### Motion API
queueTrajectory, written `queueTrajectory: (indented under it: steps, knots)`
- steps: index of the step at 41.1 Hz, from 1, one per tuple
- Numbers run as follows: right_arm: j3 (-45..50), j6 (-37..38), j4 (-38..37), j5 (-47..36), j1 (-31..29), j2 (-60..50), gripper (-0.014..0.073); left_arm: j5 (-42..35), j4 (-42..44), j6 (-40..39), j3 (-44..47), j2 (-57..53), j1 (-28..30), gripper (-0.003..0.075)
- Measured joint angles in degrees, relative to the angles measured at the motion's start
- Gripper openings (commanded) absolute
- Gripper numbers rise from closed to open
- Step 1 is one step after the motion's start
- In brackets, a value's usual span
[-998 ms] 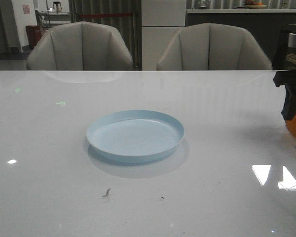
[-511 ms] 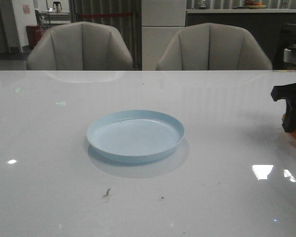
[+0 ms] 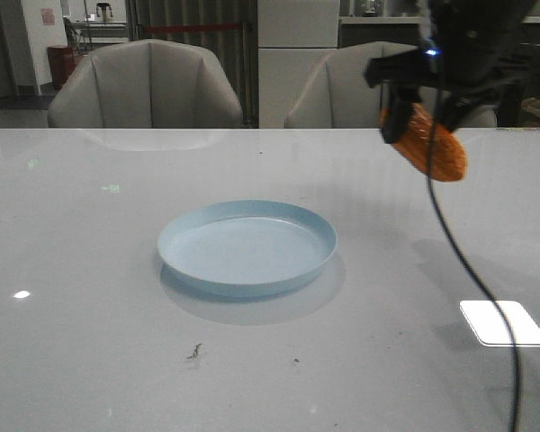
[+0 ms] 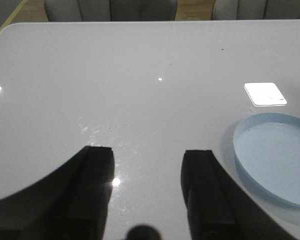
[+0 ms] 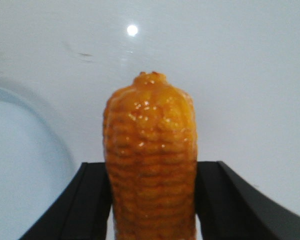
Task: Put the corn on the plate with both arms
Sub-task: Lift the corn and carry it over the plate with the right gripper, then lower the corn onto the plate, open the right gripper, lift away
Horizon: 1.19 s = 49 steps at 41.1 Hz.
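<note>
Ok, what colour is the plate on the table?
Pale blue, plain and unmarked; the plate shows best in the front view.

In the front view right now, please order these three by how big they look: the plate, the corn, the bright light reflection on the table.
1. plate, clearly the largest.
2. corn and the reflection look about alike; the corn hangs raised in the right gripper, so I will not rank them.

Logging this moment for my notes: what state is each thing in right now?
corn: clamped in the right gripper, held in the air, tilted
plate: flat on the table, nothing in it
left gripper: open, holding nothing, above bare table
</note>
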Motion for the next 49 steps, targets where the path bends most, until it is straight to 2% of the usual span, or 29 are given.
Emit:
queueTrajectory:
  steps: [8, 16, 19, 28, 31, 42, 49]
  knots:
    - [-4.2, 0.0, 0.1, 0.0, 10.7, 2.3, 0.0276, 0.0, -0.2, 0.0, 0.0, 0.0, 0.0, 0.0388]
    - [-6.6, 0.0, 0.1, 0.4, 15.8, 8.2, 0.0279, 0.0, -0.2, 0.0, 0.0, 0.0, 0.0, 0.0388]
    - [-7.3, 0.0, 0.1, 0.6, 16.5, 10.6, 0.0300, 0.0, -0.4, 0.0, 0.0, 0.0, 0.0, 0.0388]
    - [-7.7, 0.0, 0.2, 0.9, 16.8, 14.9, 0.0503, 0.0, -0.4, 0.0, 0.0, 0.0, 0.0, 0.0388]
    - [-7.7, 0.0, 0.2, 1.0, 16.8, 15.3, 0.0544, 0.0, -0.4, 0.0, 0.0, 0.0, 0.0, 0.0388]
    - [-7.7, 0.0, 1.5, 0.1, 16.8, 14.7, 0.0552, 0.0, -0.4, 0.0, 0.0, 0.0, 0.0, 0.0388]
    - [-7.7, 0.0, 1.8, 0.8, 15.9, 9.8, 0.0552, 0.0, -0.4, 0.0, 0.0, 0.0, 0.0, 0.0388]
